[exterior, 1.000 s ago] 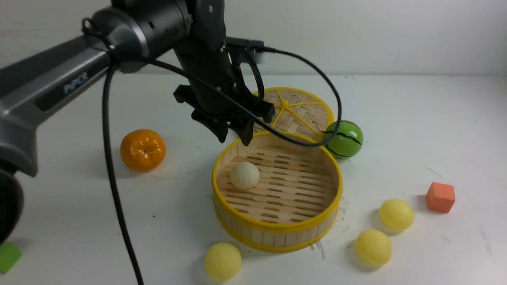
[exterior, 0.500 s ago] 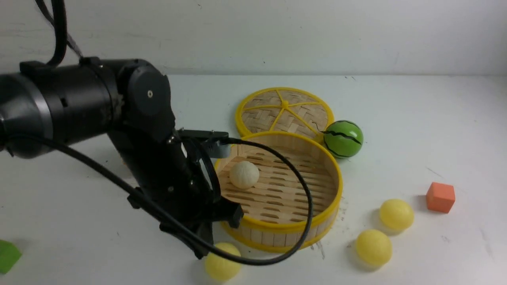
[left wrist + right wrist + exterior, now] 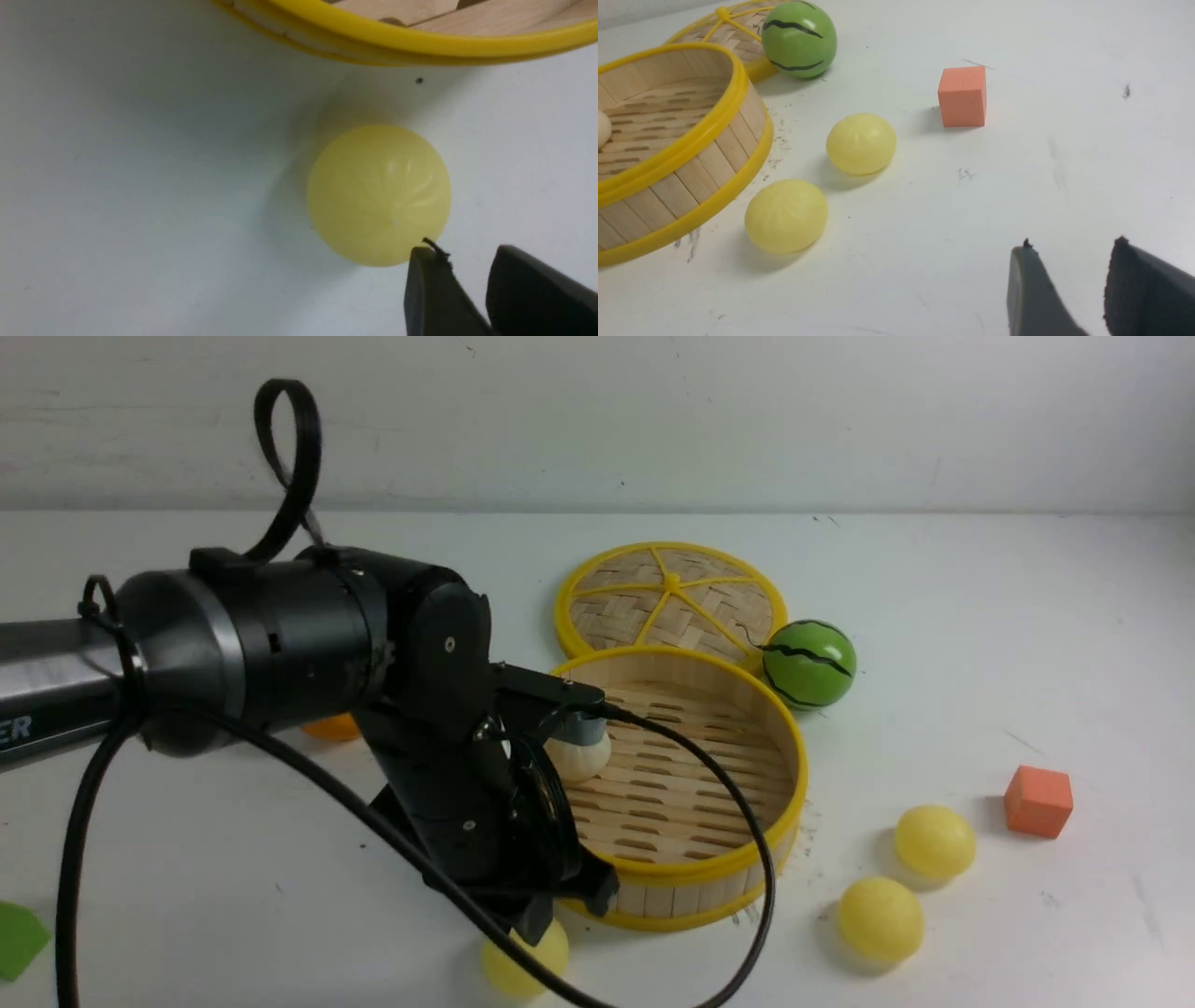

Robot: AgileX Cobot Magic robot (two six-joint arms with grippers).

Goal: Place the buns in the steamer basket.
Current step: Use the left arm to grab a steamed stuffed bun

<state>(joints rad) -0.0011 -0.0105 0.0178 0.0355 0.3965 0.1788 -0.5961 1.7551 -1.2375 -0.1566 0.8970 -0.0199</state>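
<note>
- Left pincer (image 3: 460,252): jaws slightly apart, nothing between them. It hangs low over the bench (image 3: 1027,616), with the tips just beside the front yellow bun (image 3: 378,196) and not around it.
- Right pincer (image 3: 1069,245): jaws apart and empty, well clear of everything.
- Steamer basket (image 3: 794,775): upright on the bench, with the cream bun (image 3: 583,761) inside on the slatted floor, near the wall on the robot's left.
- The front yellow bun sits on the bench just outside the basket's near wall. It looks close to the wall but apart from it.
- Two more yellow buns (image 3: 934,841) (image 3: 880,918) lie on the bench to the robot's right of the basket, near each other but not touching.
- Handling, judged: the buns look light, soft and squishy, with smooth, faintly pleated skin. They would probably dent under a hard squeeze and roll if nudged from the side.
- Where to grip, judged: straddle the bun at its widest part, one jaw on each side, coming from above. The jaws look too narrow for that now and would need to open wider first.
- Risk, judged: an off-centre close could squirt the bun out sideways or push it against the basket wall.
</note>
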